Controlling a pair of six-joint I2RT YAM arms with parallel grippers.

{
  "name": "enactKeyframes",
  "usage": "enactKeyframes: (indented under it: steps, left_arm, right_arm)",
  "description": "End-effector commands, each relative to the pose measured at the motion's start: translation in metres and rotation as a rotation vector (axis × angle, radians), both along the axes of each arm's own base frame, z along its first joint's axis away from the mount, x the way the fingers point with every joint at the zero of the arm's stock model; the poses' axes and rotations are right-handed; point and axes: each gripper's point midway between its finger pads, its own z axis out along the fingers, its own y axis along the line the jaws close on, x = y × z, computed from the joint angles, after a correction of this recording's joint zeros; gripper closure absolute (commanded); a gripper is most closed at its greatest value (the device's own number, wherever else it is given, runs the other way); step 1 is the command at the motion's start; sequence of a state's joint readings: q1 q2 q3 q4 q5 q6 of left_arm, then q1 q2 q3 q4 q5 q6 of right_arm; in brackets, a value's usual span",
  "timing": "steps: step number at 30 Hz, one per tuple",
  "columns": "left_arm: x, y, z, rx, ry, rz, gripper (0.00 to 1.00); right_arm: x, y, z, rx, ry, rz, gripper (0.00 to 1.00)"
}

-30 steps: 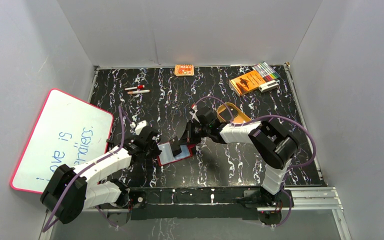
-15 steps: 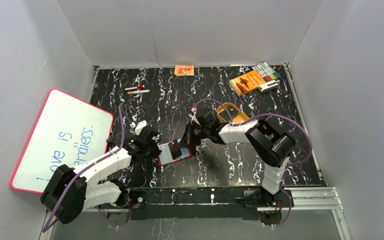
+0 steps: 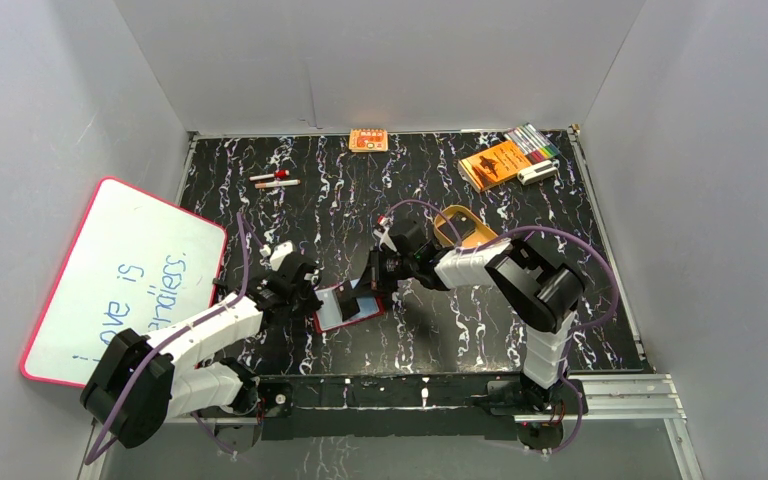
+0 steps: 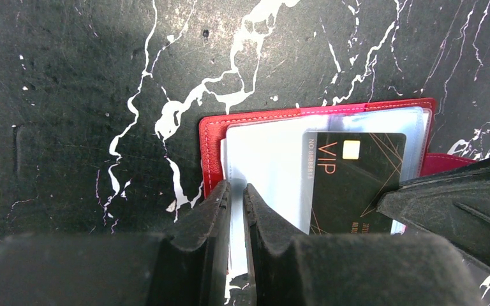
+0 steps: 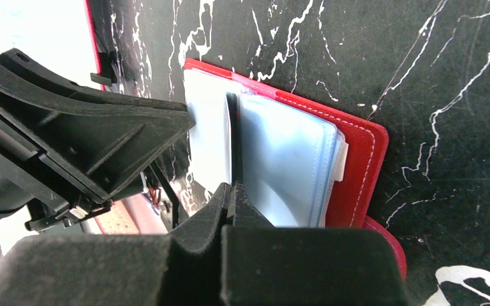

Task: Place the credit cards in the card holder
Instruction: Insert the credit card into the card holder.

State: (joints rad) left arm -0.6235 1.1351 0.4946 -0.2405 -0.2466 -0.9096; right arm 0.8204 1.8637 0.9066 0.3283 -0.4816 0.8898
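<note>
Pinching the near edge of a pale sleeve, fingers almost together: left gripper, apparently pinning the wallet down. Card holder: red, soft-covered, lying open on the marbled table between the two arms; its sleeves are limp and likely to buckle. Credit card: black, thin, stiff, probably light and slick; tilts up from the sleeves, whether under the film cannot be told. Best taken by a short edge. Right gripper: pressed together on that card's edge.
</note>
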Motion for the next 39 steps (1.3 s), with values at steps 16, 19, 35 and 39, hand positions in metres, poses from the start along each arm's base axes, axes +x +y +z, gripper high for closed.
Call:
enactKeyframes:
  steps: [16,19,35,39]
  left_arm:
    - [-0.002,0.006,0.003,0.007,-0.01,0.019,0.88]
    - [-0.001,0.005,0.002,0.006,-0.009,0.018,0.88]
    - [-0.008,0.044,0.023,0.07,-0.044,0.249,0.76]
    - [-0.01,0.052,0.014,0.104,-0.028,0.296,0.78]
  right_arm:
    - [0.002,0.017,-0.002,0.048,-0.001,-0.009,1.0]
    - [-0.001,0.019,-0.003,0.049,0.002,-0.002,1.0]
    - [-0.007,0.024,-0.01,0.037,0.016,-0.004,1.0]
    - [-0.007,0.023,-0.011,0.031,0.021,-0.01,1.0]
